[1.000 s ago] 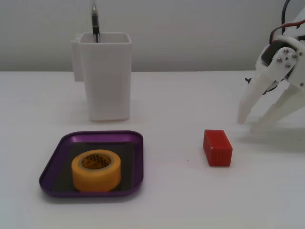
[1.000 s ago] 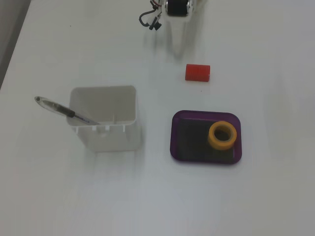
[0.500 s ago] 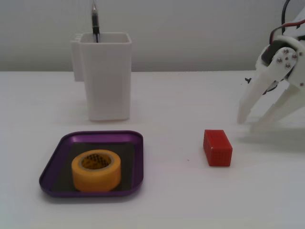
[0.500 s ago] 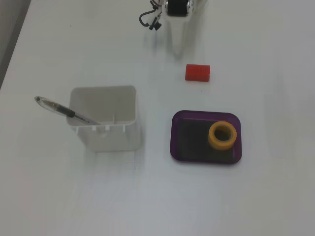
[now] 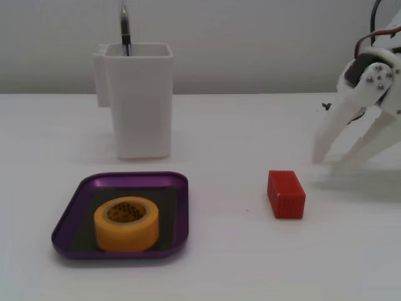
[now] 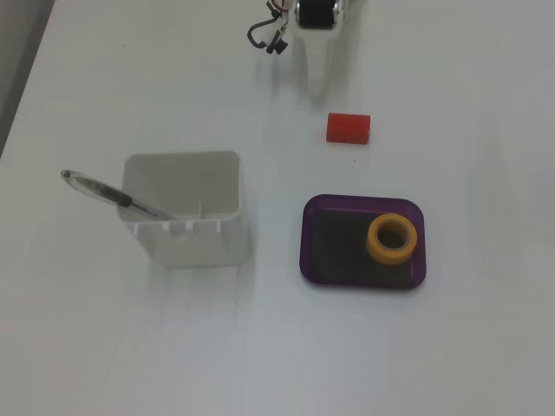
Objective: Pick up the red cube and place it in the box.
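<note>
The red cube (image 5: 286, 194) lies on the white table, right of centre in a fixed view, and also shows in the other fixed view (image 6: 349, 128). The box, a shallow dark-purple tray (image 5: 80, 195), sits at the front left and shows in the other fixed view too (image 6: 334, 247). A yellow tape roll (image 5: 127, 223) lies inside it. My white gripper (image 5: 331, 162) is open and empty, with its fingertips low near the table. It is behind and to the right of the cube, not touching it. In the other fixed view the gripper (image 6: 323, 82) is just behind the cube.
A tall white square container (image 5: 139, 100) with a pen (image 6: 113, 195) in it stands behind the tray. The tape roll (image 6: 392, 237) takes up one side of the tray's floor. The arm's cables (image 6: 267, 36) hang by its wrist.
</note>
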Controlling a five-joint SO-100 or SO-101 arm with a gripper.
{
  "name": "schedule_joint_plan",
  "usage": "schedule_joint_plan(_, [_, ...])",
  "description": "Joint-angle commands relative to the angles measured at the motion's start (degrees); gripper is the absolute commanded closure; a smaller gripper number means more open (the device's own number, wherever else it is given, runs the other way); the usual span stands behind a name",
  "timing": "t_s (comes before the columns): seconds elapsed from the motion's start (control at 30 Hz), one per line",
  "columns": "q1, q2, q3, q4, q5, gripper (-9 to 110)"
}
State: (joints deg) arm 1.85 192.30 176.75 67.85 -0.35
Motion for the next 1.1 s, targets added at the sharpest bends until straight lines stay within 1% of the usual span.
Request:
schedule_joint_plan(0.0, [-2.2, 5.4, 0.1, 0.1, -1.2, 96])
schedule_joint_plan(0.33, [-1.8, 5.4, 0.1, -1.2, -0.9, 96])
schedule_joint_plan(0.67, [-1.4, 5.0, -0.5, -16.6, -0.7, 97])
schedule_joint_plan(0.83, [-0.7, 4.2, -8.9, -17.4, -0.5, 96])
schedule_joint_plan(0.93, [-0.8, -1.8, -15.6, -17.2, -0.4, 96])
schedule_joint_plan(1.07, [-1.1, -19.0, -26.1, -14.9, 0.0, 96])
